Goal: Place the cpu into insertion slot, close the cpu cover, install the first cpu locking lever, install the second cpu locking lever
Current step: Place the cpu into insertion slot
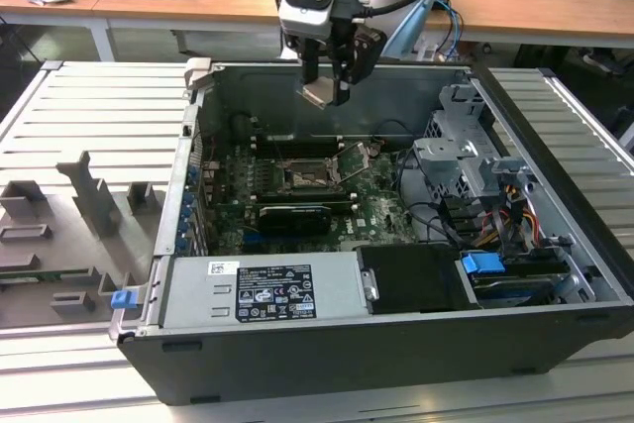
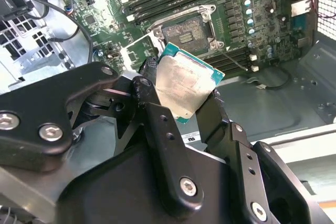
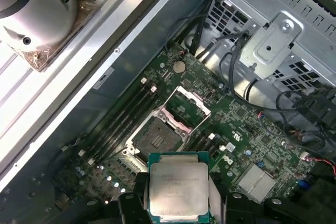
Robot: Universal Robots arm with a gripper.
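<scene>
Step one in hand, we judge: gripper clamped on cpu edges, upper middle of exterior view, well above insertion slot at frame centre. We see cpu cover tilted open. Seating calls for cpu level, square to insertion slot.

1. First wrist view: the cpu is cut off at the picture's edge, and pincer fingers cover two of its sides.
2. Second wrist view: fingers hide parts of two cpu edges.
3. Exterior view: the inside of the slot is too small to make out.
</scene>
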